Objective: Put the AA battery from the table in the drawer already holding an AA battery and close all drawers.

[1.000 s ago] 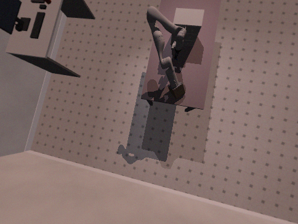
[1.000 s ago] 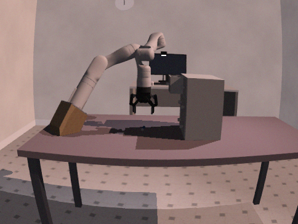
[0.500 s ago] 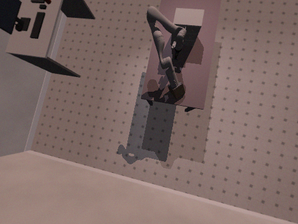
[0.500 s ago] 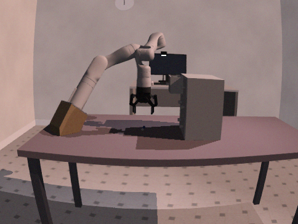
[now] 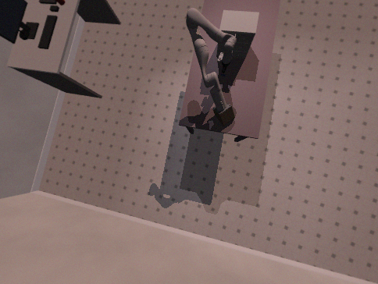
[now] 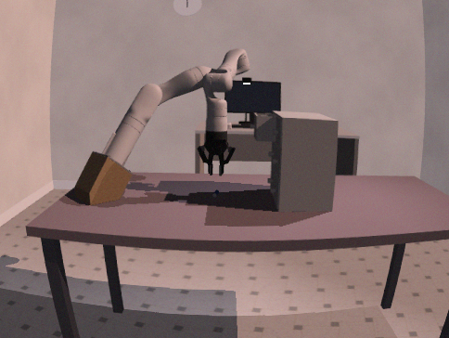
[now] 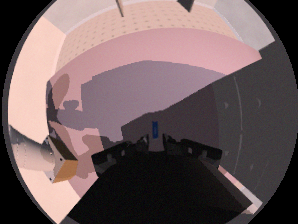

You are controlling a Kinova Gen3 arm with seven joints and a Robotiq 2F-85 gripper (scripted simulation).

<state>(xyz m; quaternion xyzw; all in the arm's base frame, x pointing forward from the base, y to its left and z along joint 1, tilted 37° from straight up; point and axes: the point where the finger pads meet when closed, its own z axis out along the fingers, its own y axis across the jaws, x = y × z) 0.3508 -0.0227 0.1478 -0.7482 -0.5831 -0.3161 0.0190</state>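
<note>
Black angular claw: partly open, empty | blue battery on smooth pinkish table | boxy grey chest

Black two-finger robotic gripper: fingers drawn in from a wide spread to a narrow gap, still parted | black metal fingertips: closer together and slightly lower in the exterior view | dark gripper shadow on the mauve rectangular tabletop: its forked end now more compact
</note>
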